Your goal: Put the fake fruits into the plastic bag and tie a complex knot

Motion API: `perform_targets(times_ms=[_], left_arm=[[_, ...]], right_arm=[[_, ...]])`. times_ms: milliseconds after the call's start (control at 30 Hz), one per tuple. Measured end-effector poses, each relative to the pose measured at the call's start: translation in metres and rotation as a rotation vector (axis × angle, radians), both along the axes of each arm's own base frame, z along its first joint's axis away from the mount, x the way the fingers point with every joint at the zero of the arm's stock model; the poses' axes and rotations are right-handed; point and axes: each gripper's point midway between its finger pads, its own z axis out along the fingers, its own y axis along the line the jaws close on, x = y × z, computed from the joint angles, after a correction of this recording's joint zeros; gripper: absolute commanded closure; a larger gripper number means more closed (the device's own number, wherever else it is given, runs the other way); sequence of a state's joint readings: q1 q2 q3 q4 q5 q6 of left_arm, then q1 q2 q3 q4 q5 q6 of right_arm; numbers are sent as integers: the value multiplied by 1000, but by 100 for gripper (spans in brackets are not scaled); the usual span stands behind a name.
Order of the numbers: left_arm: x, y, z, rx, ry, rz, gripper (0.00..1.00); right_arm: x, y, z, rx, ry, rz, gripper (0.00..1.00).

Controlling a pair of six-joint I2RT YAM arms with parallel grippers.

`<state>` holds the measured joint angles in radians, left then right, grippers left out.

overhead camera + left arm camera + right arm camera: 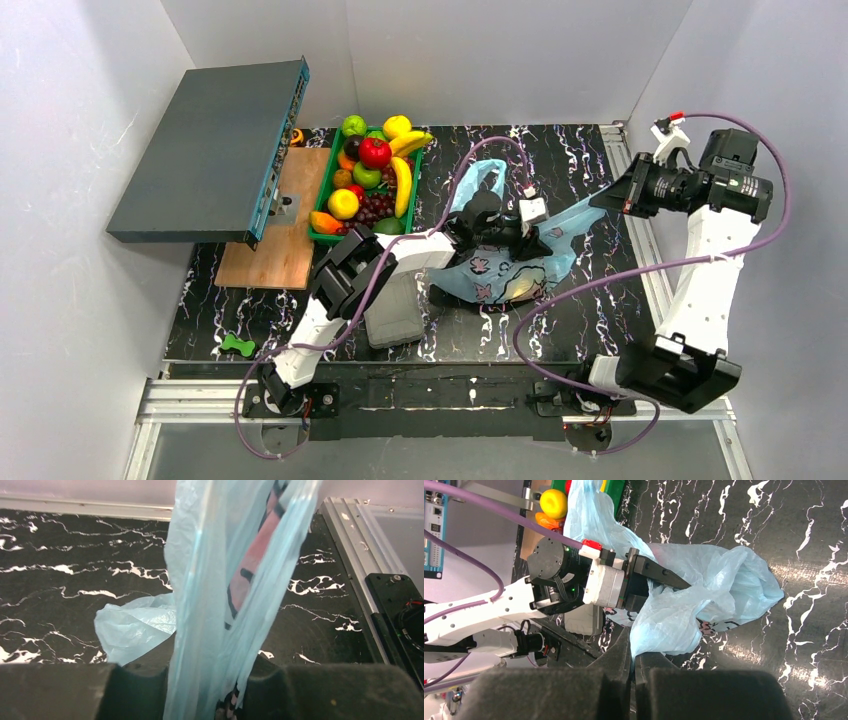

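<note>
The light-blue plastic bag (490, 275) lies crumpled mid-table with pink cartoon faces on it, and something yellow shows through its front. My left gripper (497, 228) is over it, and a taut bunch of the bag (215, 580) runs up between the fingers, which press it from both sides. Its wrist view shows the left gripper (207, 667) at the bottom. My right gripper (632, 652) is shut on a thin edge of the bag (719, 580) at the bag's right side (600, 200). The fake fruits (372, 178) sit piled in the green tray (322, 190) at the back left.
A grey ribbed case (395, 310) lies under the left arm. A wooden board (275, 230) and a raised dark grey slab (205, 150) are at the left. A small green toy (237, 344) lies near the front left edge. Purple cables (560, 290) loop over the table.
</note>
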<state>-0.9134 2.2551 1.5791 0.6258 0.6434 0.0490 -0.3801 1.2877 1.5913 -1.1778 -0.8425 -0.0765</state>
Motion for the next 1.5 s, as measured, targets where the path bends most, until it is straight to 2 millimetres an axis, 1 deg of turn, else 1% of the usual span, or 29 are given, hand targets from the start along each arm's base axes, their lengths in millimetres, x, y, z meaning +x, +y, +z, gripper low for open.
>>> perform_targets(times_ms=[67, 100, 133, 167, 300, 433, 467, 500, 567, 600, 667, 733, 800, 867, 933, 967, 1033, 1067, 1100, 1167, 1200, 1233, 1267, 1333, 1400, 1433, 1500], left_arm=[[1, -1, -7, 13, 10, -1, 83], [1, -2, -11, 23, 16, -1, 87], [1, -2, -13, 29, 22, -1, 96], [1, -1, -16, 36, 28, 0, 100], [0, 0, -18, 48, 43, 2, 100], [2, -1, -16, 45, 41, 13, 100], [3, 0, -16, 47, 41, 17, 95], [3, 0, -15, 48, 42, 19, 80], [2, 1, -12, 57, 56, 19, 46], [1, 2, -11, 68, 69, 21, 41], [0, 8, -12, 102, 104, 30, 29], [0, 15, -10, 137, 135, 45, 25], [-1, 23, -3, 164, 163, 64, 20], [-5, 32, 16, 178, 172, 74, 14], [-7, 41, 43, 168, 155, 84, 8], [-9, 46, 62, 154, 140, 89, 6], [-11, 60, 103, 115, 106, 100, 5], [-12, 65, 119, 96, 93, 104, 5], [-14, 72, 139, 72, 77, 111, 5], [-9, 88, 175, 27, 55, 140, 5], [-3, 97, 190, 7, 49, 162, 5], [4, 105, 200, -5, 46, 184, 5], [17, 116, 212, -15, 41, 223, 5], [43, 136, 220, -13, 38, 303, 6], [68, 159, 214, 20, 59, 390, 7], [77, 167, 209, 36, 70, 420, 7], [94, 185, 196, 74, 101, 480, 9]], right_arm=[[6, -3, -4, 2, 10, -2, 99], [10, -4, -7, 6, 18, -3, 99], [12, -5, -8, 8, 22, -3, 99], [16, -7, -10, 10, 27, -3, 99], [21, -8, -11, 14, 34, -3, 99], [21, -8, -9, 12, 29, -5, 99], [21, -8, -9, 13, 29, -5, 99], [21, -8, -9, 12, 29, -5, 99], [22, -8, -8, 14, 24, -2, 99], [22, -8, -8, 14, 16, 0, 99], [22, -8, -5, 17, -9, 4, 99], [20, -7, -4, 17, -28, 7, 99], [17, -6, -5, 19, -37, 12, 99], [15, -4, -7, 22, -39, 18, 99], [15, -4, -9, 24, -40, 21, 97], [16, -4, -10, 23, -41, 22, 95], [15, -4, -14, 27, -32, 23, 89], [15, -4, -16, 30, -26, 23, 86], [15, -4, -18, 32, -23, 23, 80], [14, -3, -21, 39, -15, 27, 61], [14, -2, -22, 43, -12, 29, 52], [14, -2, -23, 47, -7, 28, 45], [14, -1, -24, 49, -6, 31, 38], [15, 0, -25, 49, -8, 33, 21], [15, -1, -27, 43, -3, 27, 8], [16, -2, -28, 34, -1, 20, 3], [17, -6, -31, 10, 7, -1, 2]])
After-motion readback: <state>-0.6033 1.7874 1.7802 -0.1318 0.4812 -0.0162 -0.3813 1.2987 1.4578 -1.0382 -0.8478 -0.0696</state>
